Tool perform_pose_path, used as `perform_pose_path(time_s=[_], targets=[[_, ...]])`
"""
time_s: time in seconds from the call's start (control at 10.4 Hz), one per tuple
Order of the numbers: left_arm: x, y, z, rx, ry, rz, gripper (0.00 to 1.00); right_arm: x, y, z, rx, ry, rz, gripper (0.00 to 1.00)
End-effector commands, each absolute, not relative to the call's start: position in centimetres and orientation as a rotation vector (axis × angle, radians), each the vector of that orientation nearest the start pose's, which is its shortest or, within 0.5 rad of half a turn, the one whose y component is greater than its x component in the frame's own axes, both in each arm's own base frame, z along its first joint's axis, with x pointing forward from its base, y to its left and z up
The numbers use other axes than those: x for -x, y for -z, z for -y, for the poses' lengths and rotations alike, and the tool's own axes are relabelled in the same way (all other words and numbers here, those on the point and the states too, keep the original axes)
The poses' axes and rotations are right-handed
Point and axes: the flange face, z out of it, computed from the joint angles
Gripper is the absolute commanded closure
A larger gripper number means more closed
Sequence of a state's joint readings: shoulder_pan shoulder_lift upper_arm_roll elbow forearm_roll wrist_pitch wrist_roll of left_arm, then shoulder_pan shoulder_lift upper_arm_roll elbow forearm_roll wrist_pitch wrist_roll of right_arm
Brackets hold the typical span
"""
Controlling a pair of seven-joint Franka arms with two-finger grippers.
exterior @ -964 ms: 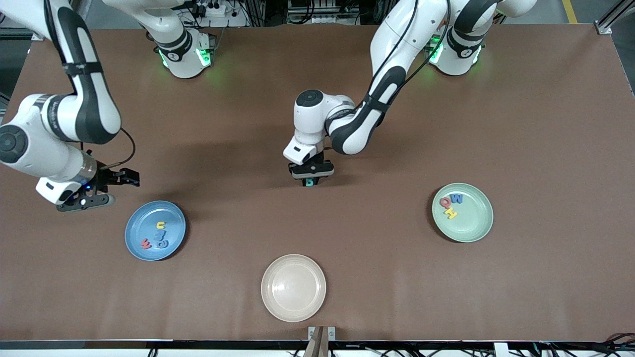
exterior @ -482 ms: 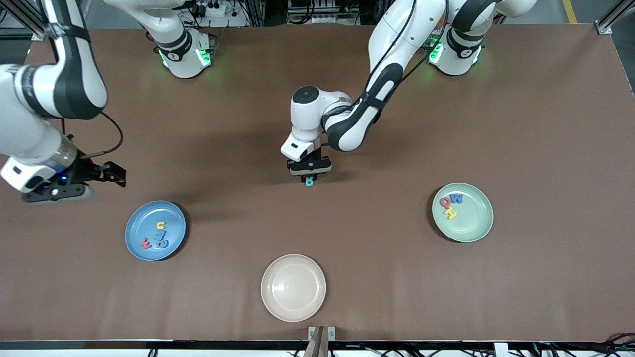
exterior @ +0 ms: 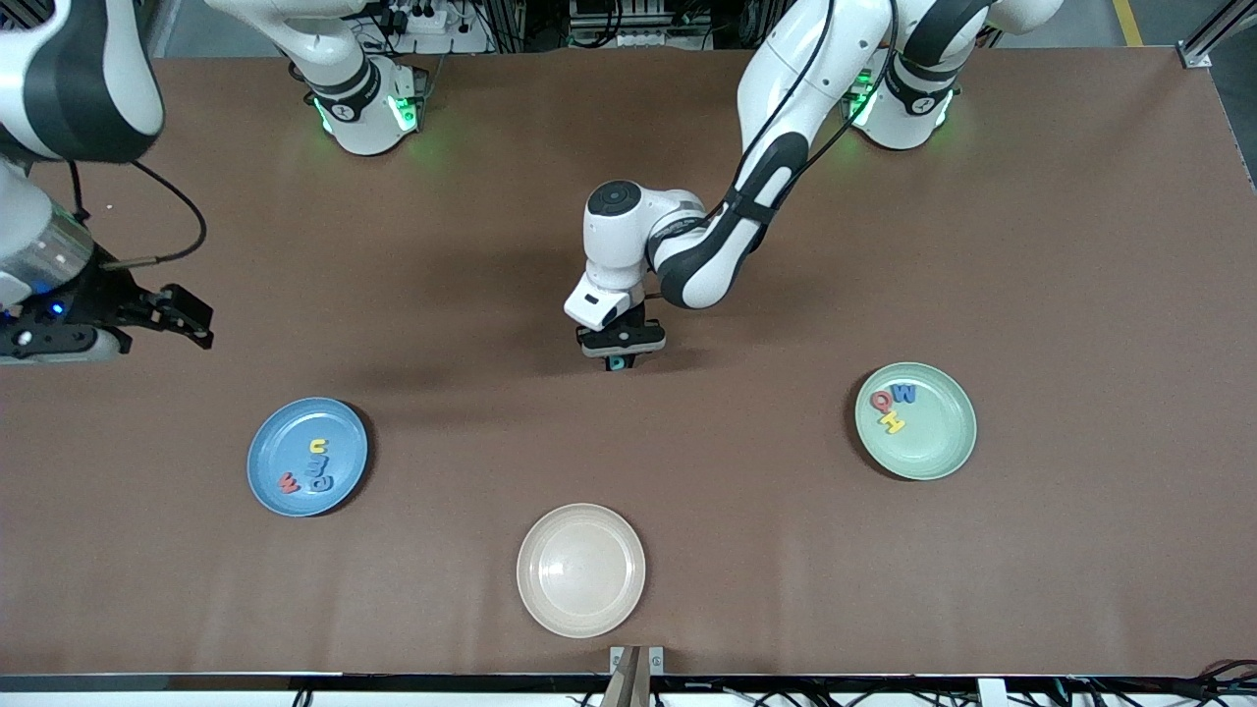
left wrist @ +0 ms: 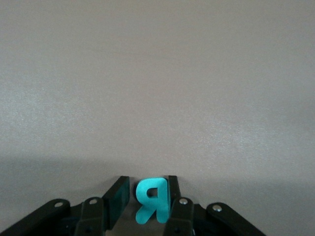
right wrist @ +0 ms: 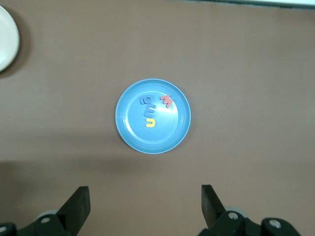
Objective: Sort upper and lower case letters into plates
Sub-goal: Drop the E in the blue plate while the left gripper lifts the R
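A teal foam letter (left wrist: 152, 200) reads R.

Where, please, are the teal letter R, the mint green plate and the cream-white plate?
teal letter R (left wrist: 152, 200): left wrist view, on its stem.
mint green plate (exterior: 938, 442): front view, bare floor below the letters.
cream-white plate (exterior: 581, 570): front view, centre of its floor.

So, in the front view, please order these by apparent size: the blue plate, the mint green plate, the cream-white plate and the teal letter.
1. cream-white plate, slightly largest, perhaps because it is nearest the camera.
2. blue plate and mint green plate: alike.
3. teal letter, by far the smallest.
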State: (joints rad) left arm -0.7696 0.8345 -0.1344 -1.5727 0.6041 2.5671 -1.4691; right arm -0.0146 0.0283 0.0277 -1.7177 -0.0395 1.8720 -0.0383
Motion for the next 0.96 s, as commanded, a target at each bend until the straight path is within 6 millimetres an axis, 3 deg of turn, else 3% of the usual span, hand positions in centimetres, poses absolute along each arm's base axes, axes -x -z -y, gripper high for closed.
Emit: perform_pose_path(time_s=[0.0,0.29,0.58,0.67,0.87], targets=[[-44.2,-16.9,55.3,3.137,0.519,0.188,0.58,-59.1,-60.3,0.0,3.154,0.215,0.079,0.00],[-43.8,-16.9,55.5,3.145,0.496,0.232,0.65,-57.7,-63.1,2.0,3.147,0.149,0.148,0.00],[-43.8,-17.0,55.6,3.148,0.497,0.238,0.69,-56.2,-64.6,1.9,3.119,0.091,0.127,0.00],[-43.8,-17.0,55.6,3.148,0.497,0.235,0.80,-56.2,-64.6,1.8,3.108,0.092,0.130,0.00],[-44.3,-17.3,55.3,3.150,0.491,0.255,0.88,-55.7,-65.4,1.8,3.091,0.116,0.135,0.00]])
